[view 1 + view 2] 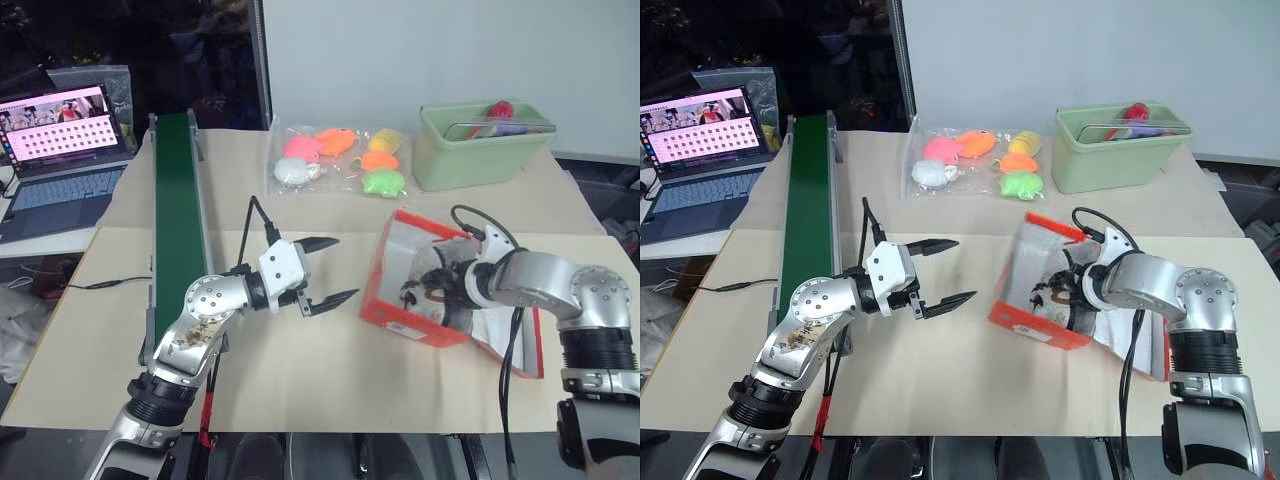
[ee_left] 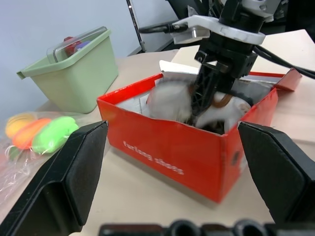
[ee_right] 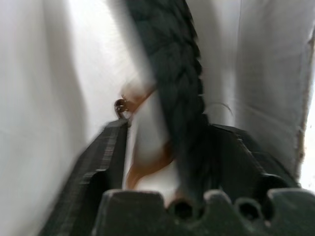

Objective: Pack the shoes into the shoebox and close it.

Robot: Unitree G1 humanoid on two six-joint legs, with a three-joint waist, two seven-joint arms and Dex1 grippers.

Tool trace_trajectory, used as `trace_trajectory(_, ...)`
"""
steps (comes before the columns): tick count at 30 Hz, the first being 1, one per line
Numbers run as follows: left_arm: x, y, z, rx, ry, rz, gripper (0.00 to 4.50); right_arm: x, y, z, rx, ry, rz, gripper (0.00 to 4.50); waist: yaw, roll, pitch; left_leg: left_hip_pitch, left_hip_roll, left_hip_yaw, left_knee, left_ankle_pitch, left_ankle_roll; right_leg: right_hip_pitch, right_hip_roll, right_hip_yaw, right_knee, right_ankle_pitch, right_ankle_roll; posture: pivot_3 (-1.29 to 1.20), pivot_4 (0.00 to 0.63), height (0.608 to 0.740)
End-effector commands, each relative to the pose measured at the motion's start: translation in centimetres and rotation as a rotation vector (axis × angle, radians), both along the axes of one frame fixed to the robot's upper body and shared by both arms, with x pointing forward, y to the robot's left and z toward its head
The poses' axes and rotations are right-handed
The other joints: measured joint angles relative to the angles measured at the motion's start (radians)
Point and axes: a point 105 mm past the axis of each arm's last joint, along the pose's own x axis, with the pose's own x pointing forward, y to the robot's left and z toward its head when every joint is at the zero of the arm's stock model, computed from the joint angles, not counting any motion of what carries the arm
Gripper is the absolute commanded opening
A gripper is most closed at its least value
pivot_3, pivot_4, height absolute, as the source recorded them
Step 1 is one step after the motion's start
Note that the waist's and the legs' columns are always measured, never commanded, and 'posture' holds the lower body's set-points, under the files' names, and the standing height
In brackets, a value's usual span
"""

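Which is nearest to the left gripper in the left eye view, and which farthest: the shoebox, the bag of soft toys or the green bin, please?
From the left gripper:
1. The shoebox, just to its right on the table.
2. The bag of soft toys, farther back, near the table's far edge.
3. The green bin, at the far right corner.

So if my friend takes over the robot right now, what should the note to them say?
Left gripper: open, empty, hovering beside the shoebox.
Right gripper: down inside the shoebox with a shoe between its fingers; whether it grips or has let go cannot be told.
Shoebox: on the table, lid open.
Done: a shoe is in the box.
Left: check that both shoes are in, pull the right gripper out, close the lid.
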Motion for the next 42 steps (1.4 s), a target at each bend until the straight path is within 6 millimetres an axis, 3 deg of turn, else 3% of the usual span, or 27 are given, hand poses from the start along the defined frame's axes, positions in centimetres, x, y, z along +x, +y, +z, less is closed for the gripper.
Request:
trace_trajectory(1,-0.1,0.0,1.2,-0.017,-0.048,0.0,4.5,1.2,0.8,3.7,0.003,-0.129,0.032,3.93,-0.002,0.0,0.0,0.0,0.0,0.0,0.0,0.0,0.0,0.0,0.0,0.0,0.0,0.0,0.0,0.0,0.15,0.729)
trace_trajectory(6,0.9,0.4,1.6,-0.032,-0.058,0.047,4.5,2.2,1.5,7.0,-0.068,-0.263,0.067,3.93,-0.001,0.0,0.0,0.0,0.0,0.0,0.0,0.0,0.0,0.0,0.0,0.0,0.0,0.0,0.0,0.0,0.15,0.729)
trace_trajectory(10,4.1,2.8,2.6,-0.109,-0.062,0.303,4.5,2.9,1.7,10.0,-0.198,-0.44,0.113,3.93,0.001,0.0,0.0,-0.001,0.0,0.0,0.0,0.0,0.0,-0.001,0.0,0.0,0.0,0.0,0.0,0.0,0.15,0.729)
trace_trajectory(13,7.0,6.3,3.8,-0.209,-0.075,0.61,4.5,2.9,3.1,11.6,-0.284,-0.612,0.222,3.93,0.002,0.0,0.0,-0.001,0.0,-0.001,0.0,0.0,0.0,0.0,0.0,-0.001,0.0,0.0,0.0,0.0,0.15,0.729)
trace_trajectory(15,8.6,10.5,4.5,-0.344,-0.048,0.913,4.5,2.0,5.5,13.2,-0.356,-0.821,0.389,3.93,0.002,0.0,0.0,-0.001,0.0,-0.001,0.0,-0.001,0.001,0.0,0.0,-0.001,-0.001,0.0,0.0,0.0,0.15,0.729)
trace_trajectory(18,8.5,14.1,4.7,-0.419,-0.056,1.162,4.5,-0.3,8.9,14.0,-0.346,-1.023,0.639,3.93,-0.004,0.0,0.0,-0.003,0.0,-0.002,0.001,-0.002,0.003,-0.001,0.0,-0.002,-0.003,0.0,0.001,0.0,0.15,0.729)
trace_trajectory(22,6.8,18.0,2.9,-0.45,0.0,1.425,4.5,-6.6,12.4,12.6,-0.106,-1.144,1.025,3.93,0.004,0.0,0.0,-0.003,0.0,-0.003,0.001,-0.002,0.003,0.001,0.0,-0.004,-0.003,0.0,0.002,0.0,0.15,0.729)
trace_trajectory(25,6.1,19.2,2.1,-0.438,0.039,1.495,4.5,-8.0,13.0,10.8,-0.079,-1.157,1.147,3.93,0.014,-0.001,0.0,-0.003,0.0,-0.004,0.003,-0.002,0.003,0.002,0.0,-0.004,-0.003,0.0,0.002,0.0,0.15,0.729)
trace_trajectory(30,5.3,20.6,0.3,-0.369,0.109,1.541,4.5,-6.7,13.1,7.4,-0.038,-1.128,1.146,3.93,0.019,-0.002,-0.001,0.003,0.0,-0.003,0.005,-0.001,0.001,0.006,0.0,-0.004,-0.002,0.003,0.001,0.0,0.15,0.729)
trace_trajectory(33,4.9,21.0,-0.5,-0.36,0.137,1.556,4.5,-6.1,13.3,5.5,-0.071,-1.101,1.158,4.48,0.019,-0.002,-0.001,0.006,-0.001,-0.002,0.004,0.0,0.0,0.007,0.0,-0.002,0.0,0.002,0.001,0.0,0.15,0.729)
trace_trajectory(42,4.7,20.6,-1.7,-0.377,0.198,1.547,4.5,-5.1,13.8,4.4,-0.09,-1.143,1.112,4.48,0.022,-0.002,-0.001,0.006,-0.001,-0.002,0.004,0.0,0.0,0.004,0.0,-0.001,0.004,0.001,0.0,0.0,0.15,0.729)
